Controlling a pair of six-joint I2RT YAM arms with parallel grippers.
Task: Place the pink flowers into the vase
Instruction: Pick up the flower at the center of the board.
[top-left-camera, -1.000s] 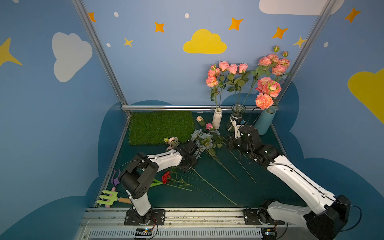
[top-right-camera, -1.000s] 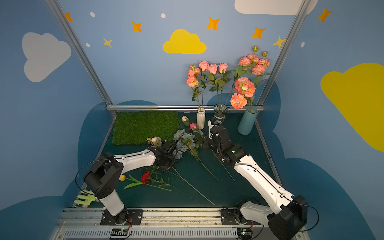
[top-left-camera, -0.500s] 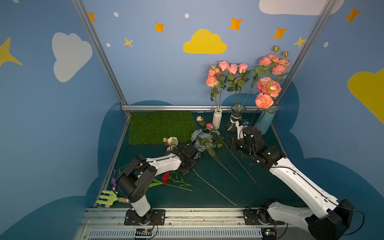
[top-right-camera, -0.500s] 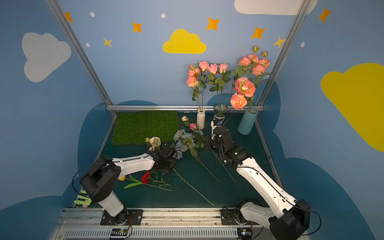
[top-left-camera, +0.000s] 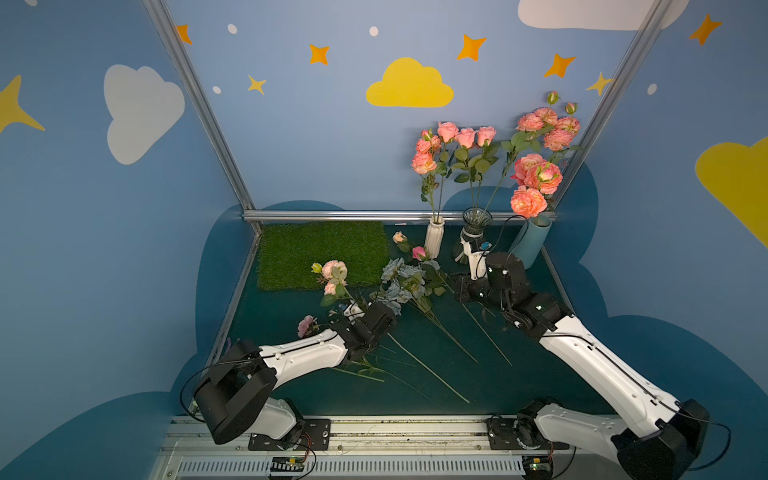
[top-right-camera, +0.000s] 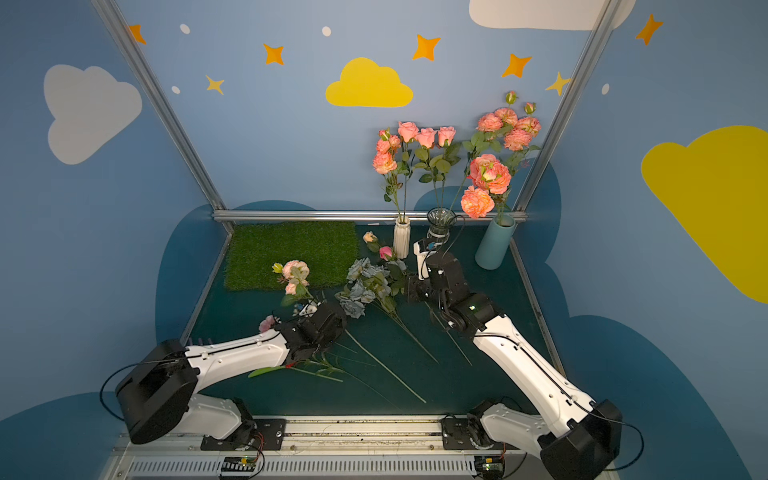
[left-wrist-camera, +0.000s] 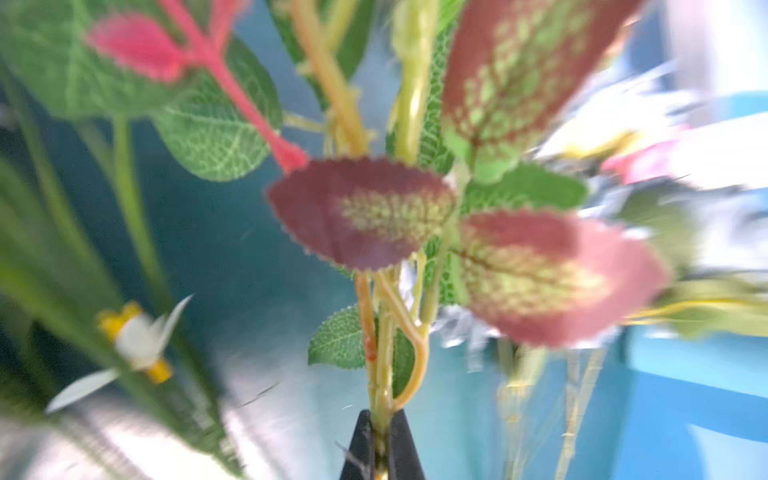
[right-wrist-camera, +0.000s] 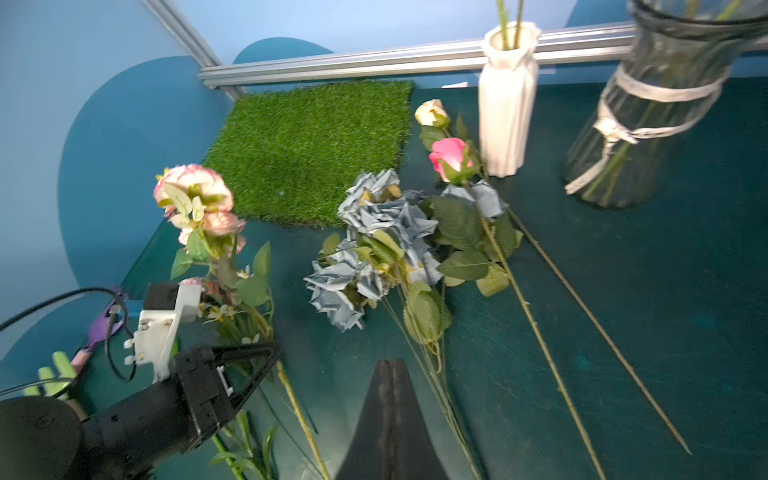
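Observation:
My left gripper (left-wrist-camera: 381, 415) is shut on the thin green stem of a spray of pink flowers (top-left-camera: 334, 270). Its heads stand raised over the front edge of the grass mat, also in a top view (top-right-camera: 296, 270) and the right wrist view (right-wrist-camera: 193, 193). From above, the left gripper (top-left-camera: 376, 320) sits left of centre. My right gripper (right-wrist-camera: 390, 365) is shut and empty, hovering over the table, right of the grey-blue bunch (top-left-camera: 459, 291). At the back stand a white vase (top-left-camera: 434, 241), a glass vase (top-left-camera: 473, 237) and a teal vase (top-left-camera: 534, 245), each holding pink flowers.
A grey-blue rose bunch (top-left-camera: 399, 282) lies mid-table with long stems running toward the front. A pink rose bud (top-left-camera: 419, 252) and a cream bud (top-left-camera: 399, 237) lie by the white vase. A grass mat (top-left-camera: 324, 253) covers the back left. A toy garden fork (right-wrist-camera: 54, 370) lies at the front left.
The left gripper has shut on the stem and drawn slightly toward the front; the pink heads have lifted and shifted left. The right arm has eased a little to the right.

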